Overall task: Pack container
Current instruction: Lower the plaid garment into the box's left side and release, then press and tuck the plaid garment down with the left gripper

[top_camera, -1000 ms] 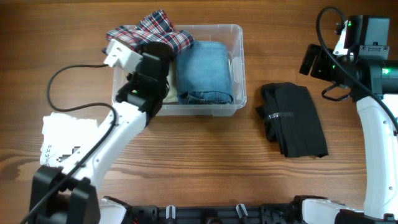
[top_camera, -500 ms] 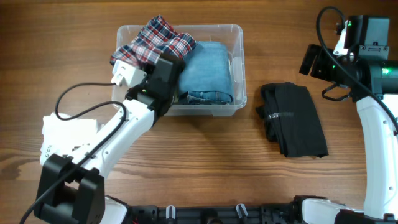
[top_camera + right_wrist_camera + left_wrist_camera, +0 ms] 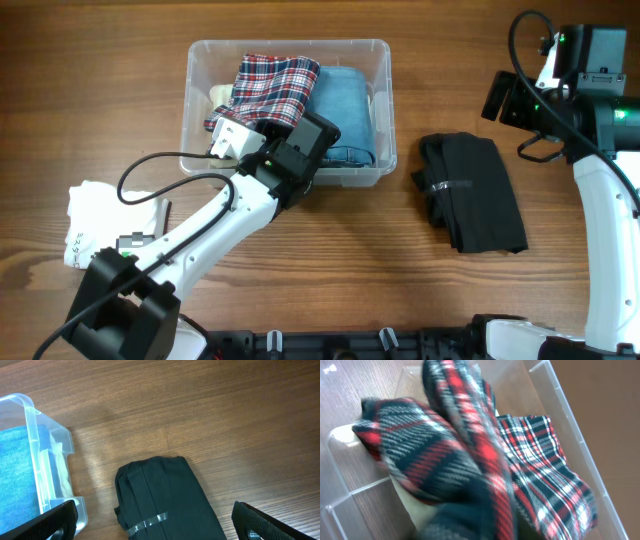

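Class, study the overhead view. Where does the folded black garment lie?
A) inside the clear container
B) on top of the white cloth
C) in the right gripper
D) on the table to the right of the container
D: the black garment lies flat on the table, apart from the container, on its right side.
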